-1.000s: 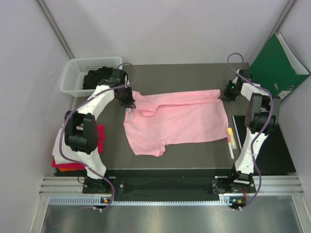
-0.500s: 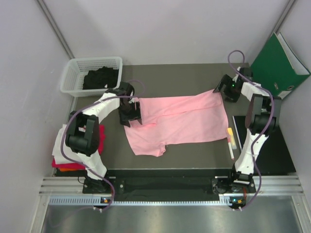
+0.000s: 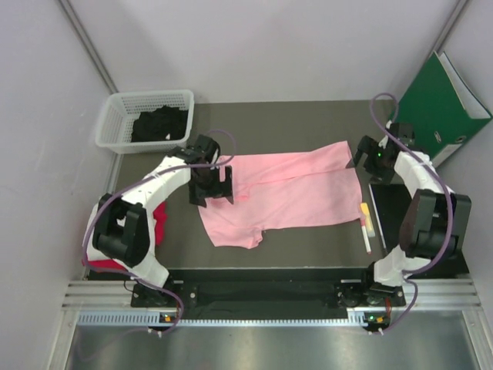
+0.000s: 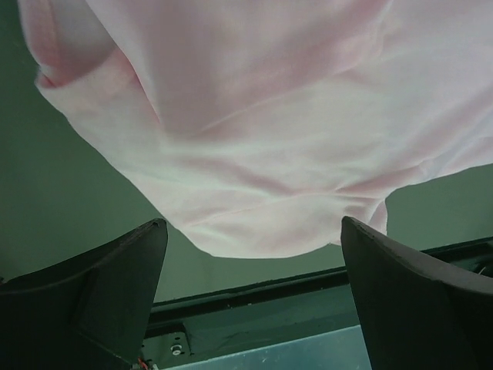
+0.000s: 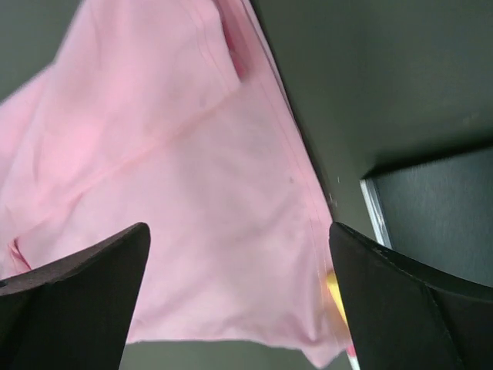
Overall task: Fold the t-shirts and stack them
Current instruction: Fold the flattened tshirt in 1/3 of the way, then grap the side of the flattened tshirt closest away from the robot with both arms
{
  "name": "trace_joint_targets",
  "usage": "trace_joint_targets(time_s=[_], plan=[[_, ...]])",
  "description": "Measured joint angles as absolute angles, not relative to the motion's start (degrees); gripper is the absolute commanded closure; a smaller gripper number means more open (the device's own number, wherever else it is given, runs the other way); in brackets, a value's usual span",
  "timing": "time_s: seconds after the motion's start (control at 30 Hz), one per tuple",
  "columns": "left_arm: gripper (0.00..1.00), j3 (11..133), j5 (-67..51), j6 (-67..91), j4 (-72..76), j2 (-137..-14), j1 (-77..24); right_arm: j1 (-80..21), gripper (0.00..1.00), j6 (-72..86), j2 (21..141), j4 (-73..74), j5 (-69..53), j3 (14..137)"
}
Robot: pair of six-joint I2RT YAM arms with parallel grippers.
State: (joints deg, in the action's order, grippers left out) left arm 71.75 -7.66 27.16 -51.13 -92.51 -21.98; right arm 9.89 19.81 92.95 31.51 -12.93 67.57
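One pink shirt (image 3: 293, 193) lies on the surface (image 3: 293, 123), one black garment (image 3: 160, 123) sits in the single basket (image 3: 115, 116) at ten o'clock, and a pile (image 3: 160, 220) at eight o'clock shows at least two more shirts. Two markers (image 3: 365, 216) lie at three o'clock and one green binder (image 3: 443, 108) stands at one o'clock. There are two arms, the left arm (image 3: 166, 171) and the right arm (image 3: 420, 166).

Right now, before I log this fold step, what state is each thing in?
pink t-shirt: partly folded, flat on the table
left gripper: open, empty
right gripper: open, empty
black t-shirt: crumpled in the basket
green binder: shut, standing
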Motion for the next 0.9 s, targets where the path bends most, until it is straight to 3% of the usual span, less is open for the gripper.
trace_joint_targets(time_s=[0.23, 0.63, 0.9], plan=[[0.02, 66.0, -7.7, 28.6, -51.7, -90.1, -28.0, 9.9, 0.24, 18.3, 86.9, 40.1, -12.9, 61.4], [0.01, 66.8, 3.0, 29.5, -53.1, -89.0, -48.9, 10.2, 0.24, 22.5, 74.2, 48.1, -17.4, 49.4], [0.06, 69.8, 11.6, 29.9, -53.6, -95.9, -58.3, 12.6, 0.24, 32.6, 69.1, 42.3, -26.2, 38.1]])
